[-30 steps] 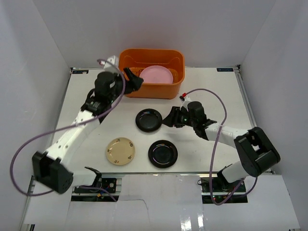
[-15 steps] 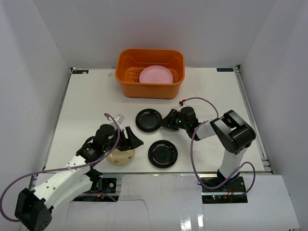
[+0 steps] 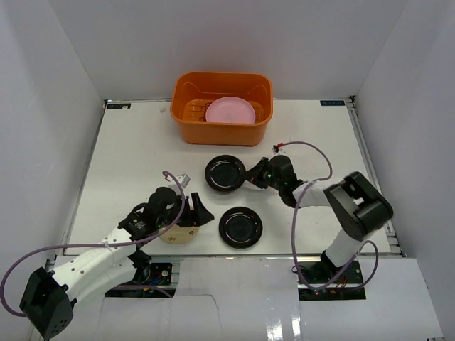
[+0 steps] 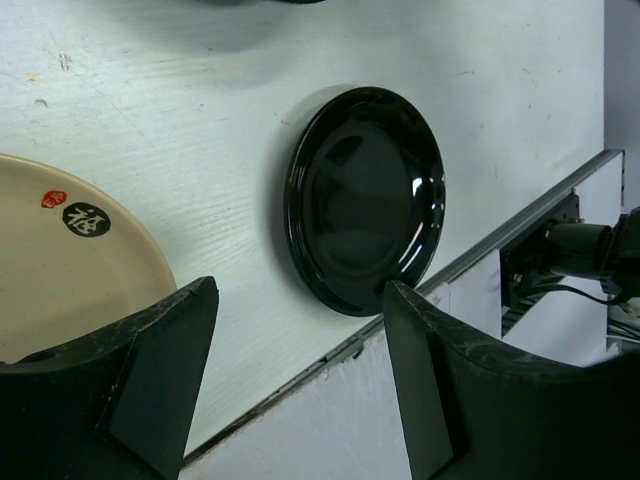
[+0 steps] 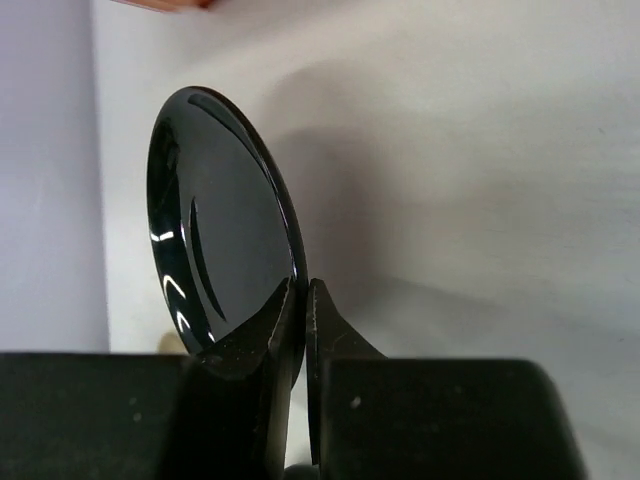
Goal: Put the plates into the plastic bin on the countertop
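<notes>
The orange plastic bin [image 3: 221,133] stands at the back of the countertop [image 3: 128,153] with a pink plate [image 3: 231,110] inside. My right gripper [image 3: 248,176] [image 5: 303,292] is shut on the right rim of a glossy black plate [image 3: 224,172] [image 5: 222,215], which is tipped up on edge in the right wrist view. A second black plate [image 3: 240,226] [image 4: 364,199] lies flat near the front edge. My left gripper [image 3: 195,213] [image 4: 300,292] hangs open over the right edge of the tan plate [image 3: 174,232] [image 4: 70,262], holding nothing.
The countertop's metal front edge [image 4: 480,250] runs just beyond the second black plate. White walls close in the left, right and back sides. The right arm's cable [image 3: 313,153] loops above the table on the right.
The left arm swung from the bin down to the tan plate. The right gripper closed on the black plate's rim, and that plate shifted slightly back and right.
</notes>
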### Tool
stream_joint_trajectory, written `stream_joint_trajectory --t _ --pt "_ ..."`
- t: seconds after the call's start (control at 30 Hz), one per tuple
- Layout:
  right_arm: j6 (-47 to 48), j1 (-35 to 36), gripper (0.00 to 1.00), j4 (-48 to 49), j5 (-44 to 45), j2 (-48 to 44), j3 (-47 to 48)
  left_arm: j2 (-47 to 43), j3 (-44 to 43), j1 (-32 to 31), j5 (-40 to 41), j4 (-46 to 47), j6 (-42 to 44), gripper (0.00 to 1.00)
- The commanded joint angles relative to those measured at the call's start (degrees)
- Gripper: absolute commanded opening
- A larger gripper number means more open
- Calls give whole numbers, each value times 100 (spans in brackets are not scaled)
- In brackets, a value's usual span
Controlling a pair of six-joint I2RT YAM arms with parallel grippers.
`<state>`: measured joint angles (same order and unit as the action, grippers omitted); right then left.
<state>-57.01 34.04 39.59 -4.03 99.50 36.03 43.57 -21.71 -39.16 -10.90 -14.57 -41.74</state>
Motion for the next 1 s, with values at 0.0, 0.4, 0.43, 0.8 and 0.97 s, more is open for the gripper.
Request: stream_joint_trajectory --t 0.0,0.4,0.43,0.8,0.97 --pt "769 24 8 -545 280 -1484 105 99 80 -66 193 287 219 77" --pt "2519 -503 8 -2025 719 -1313 3456 1276 -192 -408 535 1061 534 78" --pt "2624 -556 8 -2304 711 -1032 3837 1355 -228 -409 571 1070 570 78" --pt "3214 -917 8 -3782 781 2555 8076 2699 -974 -769 553 1387 904 79" --pt "3135 -926 8 -3933 536 3285 8736 3095 -1142 -848 615 1386 1036 80"
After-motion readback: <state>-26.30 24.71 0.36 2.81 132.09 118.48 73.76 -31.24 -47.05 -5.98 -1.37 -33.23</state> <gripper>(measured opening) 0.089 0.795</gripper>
